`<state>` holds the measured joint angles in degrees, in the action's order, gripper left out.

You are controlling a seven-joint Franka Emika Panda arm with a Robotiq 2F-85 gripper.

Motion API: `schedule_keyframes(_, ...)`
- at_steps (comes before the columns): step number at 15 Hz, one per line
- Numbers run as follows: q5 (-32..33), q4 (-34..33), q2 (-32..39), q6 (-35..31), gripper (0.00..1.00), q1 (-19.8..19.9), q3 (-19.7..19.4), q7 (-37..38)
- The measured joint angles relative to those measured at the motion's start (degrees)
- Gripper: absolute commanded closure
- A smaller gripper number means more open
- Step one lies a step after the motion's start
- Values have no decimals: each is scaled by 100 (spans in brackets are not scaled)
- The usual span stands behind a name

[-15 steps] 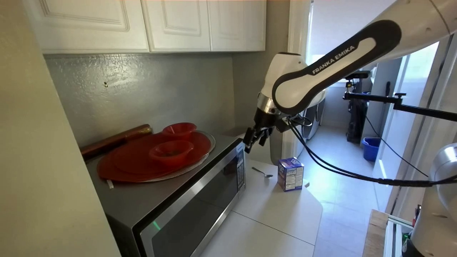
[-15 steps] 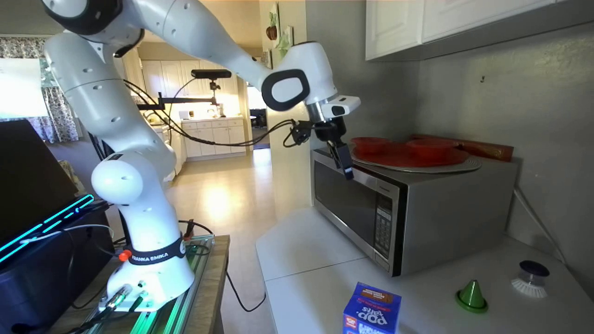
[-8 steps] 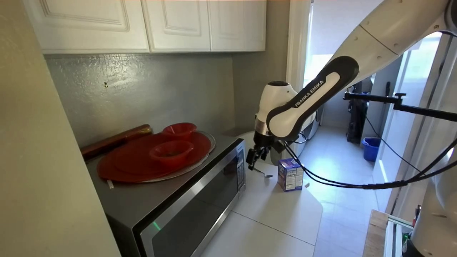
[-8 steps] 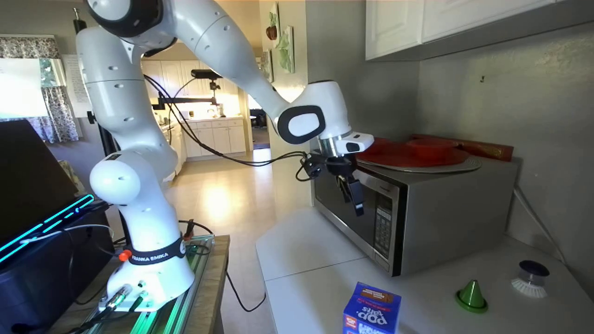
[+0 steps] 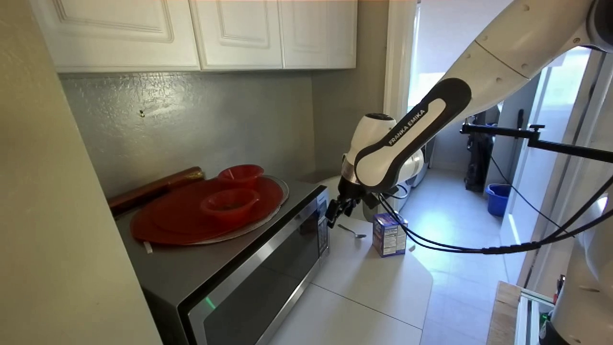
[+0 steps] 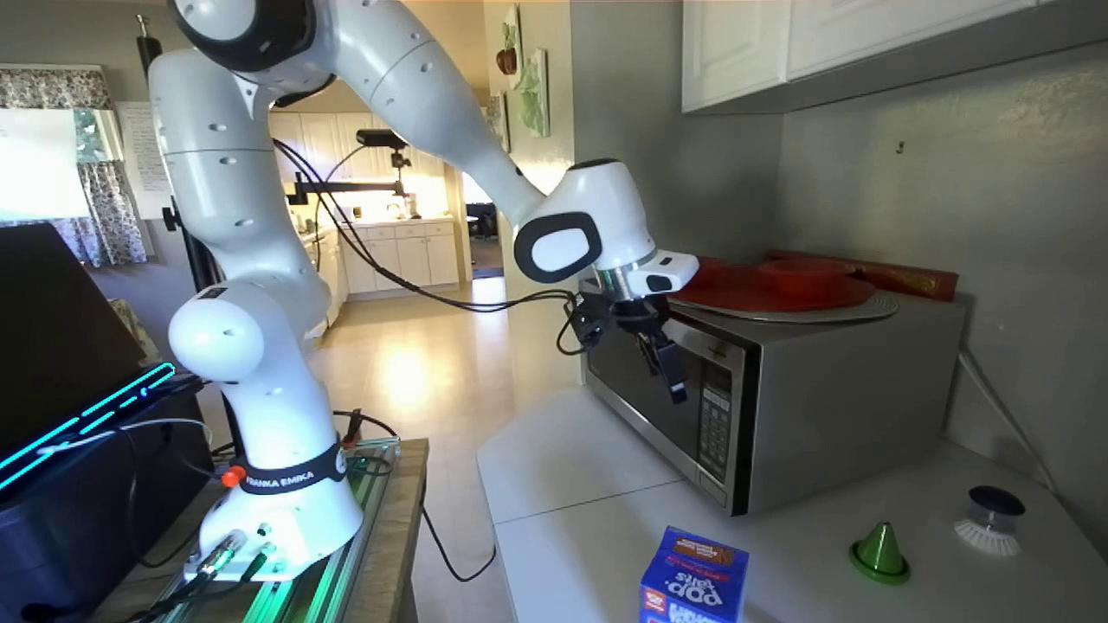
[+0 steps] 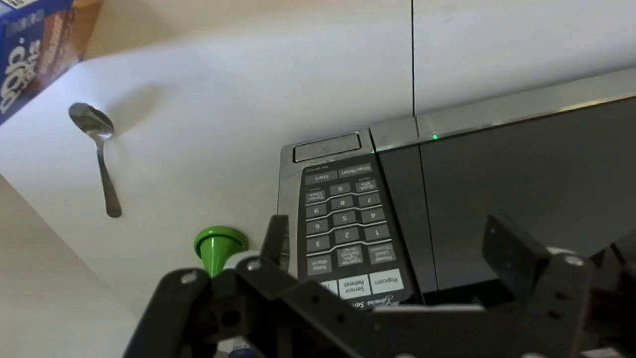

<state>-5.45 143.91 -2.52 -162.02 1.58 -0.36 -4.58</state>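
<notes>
Before the boxy silver metal microwave (image 6: 853,411), we've the black two-fingered gripper (image 7: 388,232) newly lowered, spread wide, empty; we judge that puts the rectangular black keypad (image 7: 344,224), at the right end, within reach.

In an exterior view, the end effector (image 5: 338,216) hangs beside the microwave (image 5: 268,273), near a spoon (image 5: 358,235).

One microwave (image 6: 801,400), two bowls (image 5: 230,207)
</notes>
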Motion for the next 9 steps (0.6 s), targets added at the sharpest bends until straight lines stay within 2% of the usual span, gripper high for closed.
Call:
schedule_keyframes(3, -858, 238, 456, -943, 0, -64, 16, -899)
schedule_keyframes(4, -1146, 288, 639, -1190, 25, -64, 60, -1211)
schedule_keyframes(5, -1369, 299, 822, -1387, 26, -48, 121, -1461)
schedule_keyframes(6, -1532, 293, 1002, -1590, 32, -9, 209, -1663)
schedule_keyframes(9, -1696, 250, 1541, -2338, 56, 265, 642, -1951)
